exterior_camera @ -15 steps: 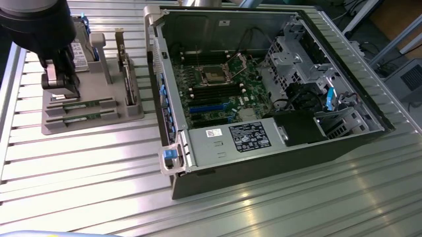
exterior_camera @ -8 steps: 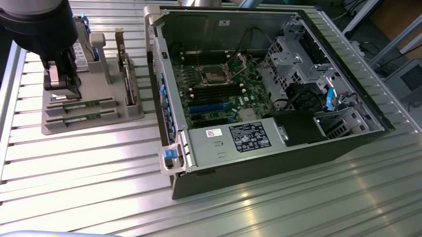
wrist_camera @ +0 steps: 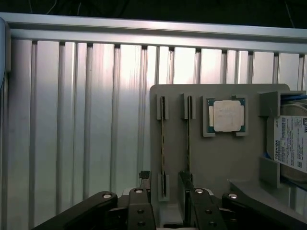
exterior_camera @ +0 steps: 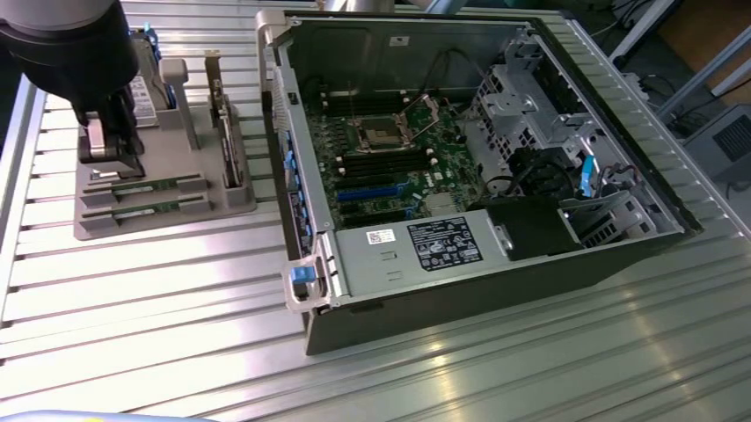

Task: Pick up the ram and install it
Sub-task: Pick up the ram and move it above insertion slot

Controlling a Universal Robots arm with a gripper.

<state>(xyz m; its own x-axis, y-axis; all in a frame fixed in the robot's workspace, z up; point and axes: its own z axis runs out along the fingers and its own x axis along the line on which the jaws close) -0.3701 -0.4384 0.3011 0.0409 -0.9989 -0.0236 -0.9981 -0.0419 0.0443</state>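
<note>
Two green sticks stand on edge in slots of the grey holder [exterior_camera: 229, 200], middle left of the exterior frame: ram stick [wrist_camera: 163, 143] and other ram stick [wrist_camera: 188, 139], side by side, not touching. Neither is in the computer yet. The gripper [wrist_camera: 164, 184] hangs right over the holder with its jaws spread wide and nothing grasped. One end of the ram stick sits between the fingers [wrist_camera: 141, 206], unpinched. The other ram stick runs close by the opposite finger; whether they touch, cannot tell. The same holder carries a processor chip [wrist_camera: 225, 116] just beside the sticks, a hard drive [wrist_camera: 290, 143] at its edge, and an expansion card [exterior_camera: 217, 123] standing upright. An open computer case [exterior_camera: 352, 35] sits centre to right of the exterior frame, motherboard [exterior_camera: 399, 149] exposed. Everything rests on a slatted aluminium table [exterior_camera: 176, 299].
</note>
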